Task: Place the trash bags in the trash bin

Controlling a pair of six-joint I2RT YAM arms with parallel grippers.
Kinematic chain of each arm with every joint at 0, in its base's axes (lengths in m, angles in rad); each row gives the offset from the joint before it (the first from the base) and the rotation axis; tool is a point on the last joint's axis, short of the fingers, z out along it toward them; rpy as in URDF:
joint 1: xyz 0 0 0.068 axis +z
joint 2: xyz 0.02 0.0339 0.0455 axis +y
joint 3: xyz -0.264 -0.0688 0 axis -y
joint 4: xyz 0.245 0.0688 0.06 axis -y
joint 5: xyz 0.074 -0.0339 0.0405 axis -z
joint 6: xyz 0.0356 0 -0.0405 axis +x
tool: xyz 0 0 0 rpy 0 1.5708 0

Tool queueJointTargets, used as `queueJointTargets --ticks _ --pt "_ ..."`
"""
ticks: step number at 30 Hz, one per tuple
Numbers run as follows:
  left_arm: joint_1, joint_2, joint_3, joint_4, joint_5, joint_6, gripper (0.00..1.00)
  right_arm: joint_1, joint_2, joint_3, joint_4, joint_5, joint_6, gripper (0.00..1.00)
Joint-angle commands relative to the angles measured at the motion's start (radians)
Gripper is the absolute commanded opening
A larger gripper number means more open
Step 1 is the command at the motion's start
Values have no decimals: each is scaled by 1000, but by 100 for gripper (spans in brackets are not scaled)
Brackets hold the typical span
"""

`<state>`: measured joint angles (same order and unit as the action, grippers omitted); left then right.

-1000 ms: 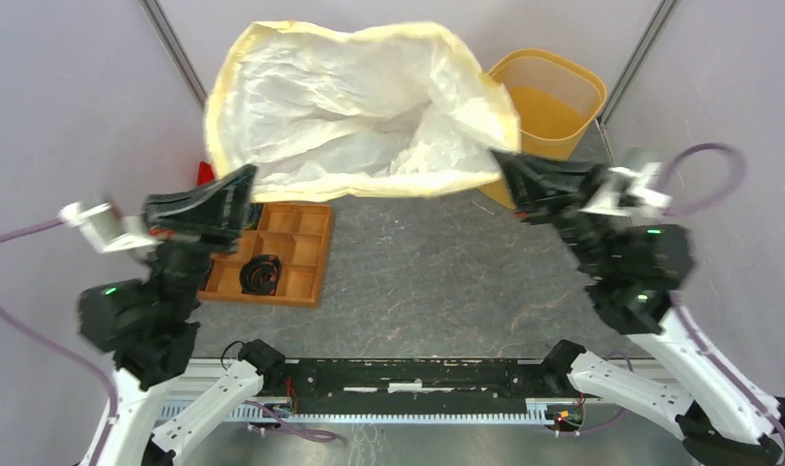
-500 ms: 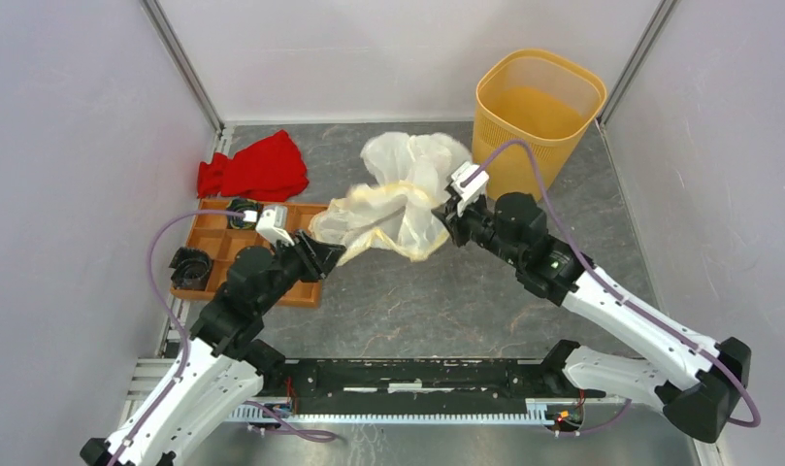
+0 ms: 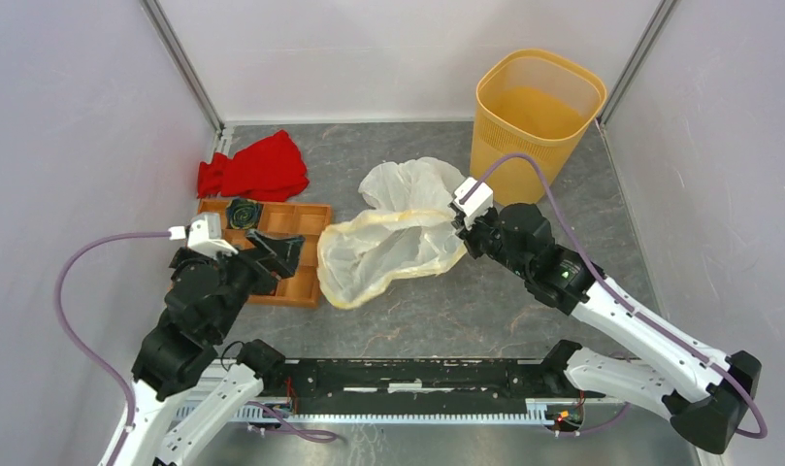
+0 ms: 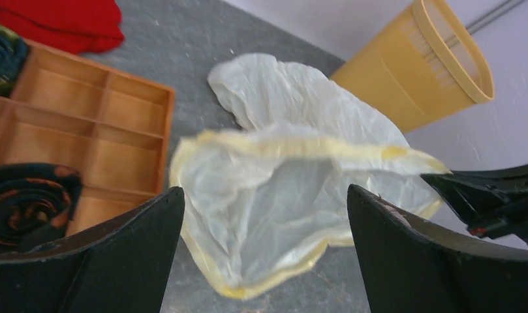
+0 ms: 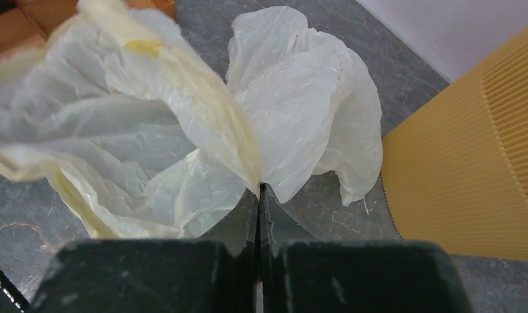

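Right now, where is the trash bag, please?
The trash bag lies mid-table in the top view, between the orange tray and the trash bin, pinched by the right claw.

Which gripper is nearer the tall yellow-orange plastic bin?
Right. The right gripper, pinching the white plastic bag, is beside the bin; the left gripper is over the orange tray.

Red cloth (image 3: 257, 167): crumpled, far-L part of table, just beyond tray's far edge. Orange compartment tray (image 3: 310, 221): lies flat on L side of grey mottled table (image 3: 466, 301), w/ several open cells. Dark green patterned roll (image 3: 243, 212): in far-L cell. 2nd roll (image 4: 26, 202), black w/ orange flecks: in a nearer cell. Pale lilac walls (image 3: 369, 58): on 3 sides.
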<state>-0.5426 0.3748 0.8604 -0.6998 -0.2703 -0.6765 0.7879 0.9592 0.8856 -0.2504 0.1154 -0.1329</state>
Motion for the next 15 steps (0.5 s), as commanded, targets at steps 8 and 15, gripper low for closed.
queueJointTargets --ticks 8,15 --pt "2 347 85 164 568 416 100 -1 -79 28 -7 -30 25 0" --pt "-54 393 -30 355 790 399 100 0 -72 68 -21 -52 91 0"
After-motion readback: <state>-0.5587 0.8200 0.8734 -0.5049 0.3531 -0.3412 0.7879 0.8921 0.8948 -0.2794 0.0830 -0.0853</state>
